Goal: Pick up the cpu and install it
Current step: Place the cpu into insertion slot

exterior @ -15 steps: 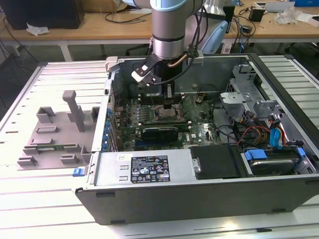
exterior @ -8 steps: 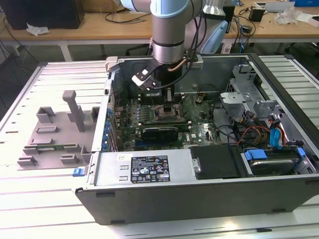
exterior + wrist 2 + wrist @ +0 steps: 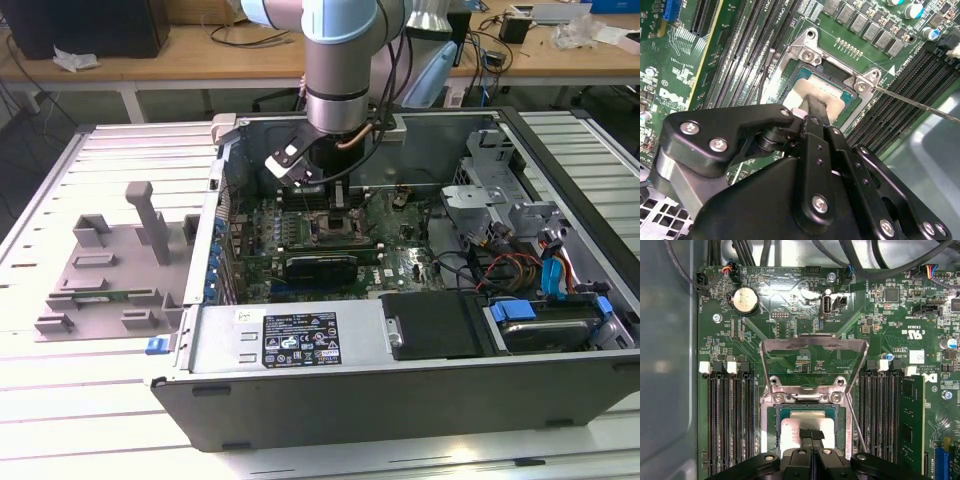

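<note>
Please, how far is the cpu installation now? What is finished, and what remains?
Done: the cpu is at the socket inside the case, so the pickup is over. In hand: the pincer rests shut on the cpu's silvery top. Left: the metal plate stands open above the socket, not yet shut over the cpu. Whether the cpu is fully seated I cannot tell.

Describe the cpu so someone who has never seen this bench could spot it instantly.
Look inside the open computer case at the green motherboard. Between the black memory slots sits a metal-rimmed socket. The cpu is the only pale silvery square inside it, right under the claw.
</note>
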Tool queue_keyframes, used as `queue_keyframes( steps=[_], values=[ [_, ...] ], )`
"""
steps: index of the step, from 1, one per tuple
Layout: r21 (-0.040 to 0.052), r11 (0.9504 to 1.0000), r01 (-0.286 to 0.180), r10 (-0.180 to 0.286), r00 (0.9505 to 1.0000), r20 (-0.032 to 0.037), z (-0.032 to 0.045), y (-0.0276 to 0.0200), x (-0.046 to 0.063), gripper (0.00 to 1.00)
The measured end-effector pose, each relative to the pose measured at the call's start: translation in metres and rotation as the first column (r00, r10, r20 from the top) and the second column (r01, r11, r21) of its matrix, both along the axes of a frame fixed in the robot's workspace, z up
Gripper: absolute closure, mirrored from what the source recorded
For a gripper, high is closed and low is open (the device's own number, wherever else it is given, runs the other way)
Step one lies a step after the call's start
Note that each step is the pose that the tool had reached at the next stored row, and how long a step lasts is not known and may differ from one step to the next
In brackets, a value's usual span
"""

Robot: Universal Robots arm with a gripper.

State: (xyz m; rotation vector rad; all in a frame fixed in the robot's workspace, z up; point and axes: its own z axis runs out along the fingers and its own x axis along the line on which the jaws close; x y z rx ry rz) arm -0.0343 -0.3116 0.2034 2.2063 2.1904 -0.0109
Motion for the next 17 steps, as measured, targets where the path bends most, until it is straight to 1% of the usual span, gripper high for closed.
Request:
queue_keyframes(
  steps=[2, 3, 4, 6, 7, 9, 10, 11, 12, 14, 15, 17],
  values=[
    [0.0020, 1.0000, 0.000, 0.000, 1.0000, 0.0013, 0.0023, 0.0004, 0.000, 0.89],
    [0.0006, 1.0000, 0.000, 0.000, 1.0000, 0.0004, 0.0050, 0.0002, 0.000, 0.89],
    [0.0002, 1.0000, 0.000, 0.000, 1.0000, 0.0002, 0.0108, 0.0001, 0.000, 0.89],
    [-0.0001, 1.0000, 0.000, 0.000, 1.0000, -0.0001, 0.0180, 0.0000, 0.000, 0.89],
    [-0.0004, 1.0000, 0.000, 0.000, 1.0000, 0.0000, 0.0247, 0.0000, 0.000, 0.89],
    [-0.0009, 1.0000, 0.000, 0.000, 1.0000, 0.0001, 0.0334, 0.0001, 0.000, 0.89],
    [-0.0017, 1.0000, 0.000, 0.000, 1.0000, 0.0000, 0.0413, 0.0000, 0.000, 0.89],
    [-0.0023, 1.0000, 0.000, 0.000, 1.0000, 0.0000, 0.0516, 0.0001, 0.000, 0.89],
    [-0.0030, 1.0000, 0.000, 0.000, 1.0000, 0.0000, 0.0601, 0.0001, 0.000, 0.89],
    [-0.0036, 1.0000, 0.000, 0.000, 1.0000, -0.0001, 0.0657, 0.0001, 0.000, 0.89],
    [-0.0036, 1.0000, 0.000, 0.000, 1.0000, 0.0000, 0.0672, 0.0001, 0.000, 0.89],
    [-0.0035, 1.0000, 0.000, 0.000, 1.0000, 0.0001, 0.0671, 0.0001, 0.000, 0.89]
  ],
)
